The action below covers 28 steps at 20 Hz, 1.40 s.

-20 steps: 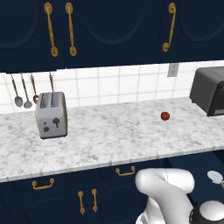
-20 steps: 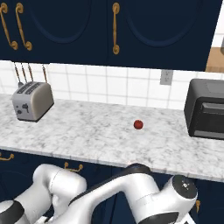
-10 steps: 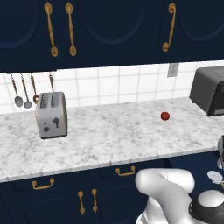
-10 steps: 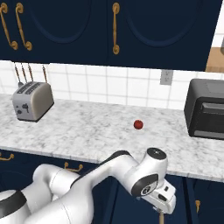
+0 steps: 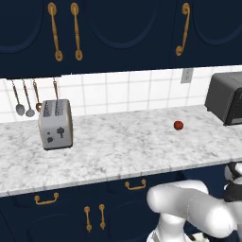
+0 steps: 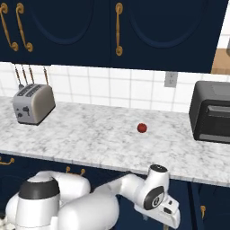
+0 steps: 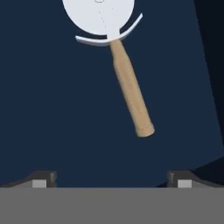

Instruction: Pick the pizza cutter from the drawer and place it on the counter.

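Observation:
The pizza cutter (image 7: pixel 114 48) lies flat on the dark navy floor of the drawer (image 7: pixel 52 109). Its round silver wheel is cut off by the top edge of the hand view, and its tan wooden handle (image 7: pixel 131 94) slants toward the lower right. My gripper (image 7: pixel 111 179) hovers over it, open, its two fingertips (image 7: pixel 41 177) set wide apart with nothing between them. The handle's end stops short of the fingertips. In the right base view my wrist (image 6: pixel 155 197) hangs below the front edge of the marbled counter (image 6: pixel 90 139), in front of the cabinets.
On the counter (image 5: pixel 123 146) stand a silver toaster (image 5: pixel 56 124) at the left and a black toaster oven (image 5: pixel 227 98) at the right, with a small red fruit (image 5: pixel 178 125) between them. Long spoons (image 5: pixel 21 99) hang on the tiled wall.
My arm has swung and the wrist now hangs lower in front of the cabinets, below the counter edge. The toaster, the fruit and the toaster oven have not moved.

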Tool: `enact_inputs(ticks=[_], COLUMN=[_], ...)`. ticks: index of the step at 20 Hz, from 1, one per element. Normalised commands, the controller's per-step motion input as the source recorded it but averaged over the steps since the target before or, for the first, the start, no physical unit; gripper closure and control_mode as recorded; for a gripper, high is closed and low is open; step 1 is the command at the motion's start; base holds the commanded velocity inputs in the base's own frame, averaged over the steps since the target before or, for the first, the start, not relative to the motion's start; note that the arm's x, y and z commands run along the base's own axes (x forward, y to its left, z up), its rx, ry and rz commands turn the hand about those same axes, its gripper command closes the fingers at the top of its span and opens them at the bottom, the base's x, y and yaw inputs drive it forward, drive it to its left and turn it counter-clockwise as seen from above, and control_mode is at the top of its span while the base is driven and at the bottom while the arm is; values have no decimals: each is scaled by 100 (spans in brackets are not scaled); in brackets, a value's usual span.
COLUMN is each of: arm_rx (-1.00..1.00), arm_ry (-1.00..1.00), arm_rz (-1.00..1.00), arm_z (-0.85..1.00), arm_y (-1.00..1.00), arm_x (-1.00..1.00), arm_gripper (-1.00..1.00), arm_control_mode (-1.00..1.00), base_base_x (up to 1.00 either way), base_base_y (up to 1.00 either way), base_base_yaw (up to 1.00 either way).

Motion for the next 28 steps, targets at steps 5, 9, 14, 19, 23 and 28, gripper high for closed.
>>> enact_inputs(ticks=[5, 9, 14, 19, 23, 28], arm_rx=[0, 0, 0, -2, 0, 0], arm_ry=[7, 3, 13, 8, 1, -1], arm_rz=[5, 0, 0, 0, 1, 8], arm_z=[-62, -23, -43, -75, -67, -53], arm_y=[-22, -55, -24, -25, -61, -100], arm_x=[31, 25, 2, 0, -9, -98], arm_gripper=[-100, -100, -100, 100, 100, 100], arm_control_mode=[-100, -100, -100, -100, -100, -100], base_base_x=[0, 0, 0, 0, 0, 0], base_base_y=[0, 0, 0, 0, 0, 0], base_base_yaw=[0, 0, 0, 0, 0, 0])
